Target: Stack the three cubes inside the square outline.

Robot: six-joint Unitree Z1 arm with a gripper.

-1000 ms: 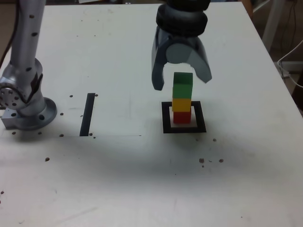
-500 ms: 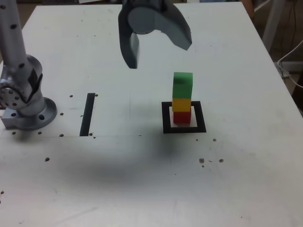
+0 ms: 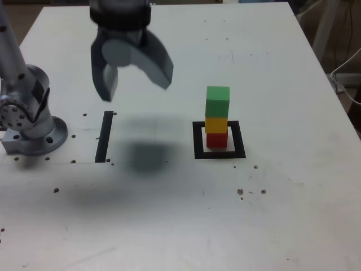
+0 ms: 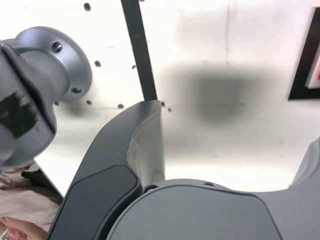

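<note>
Three small solid blocks, green cube (image 3: 218, 101) on yellow cube (image 3: 216, 124) on red cube (image 3: 216, 139), stand stacked inside the flat black square outline (image 3: 197, 142). Well apart from them, toward the exterior view's left, the grey tool (image 3: 137, 90) hangs above the white desk (image 3: 169, 214), jaws wide and empty.

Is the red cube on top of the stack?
No: in the exterior view the green cube tops the stack, the yellow cube is in the middle, and the red cube sits lowest inside the square outline.
</note>
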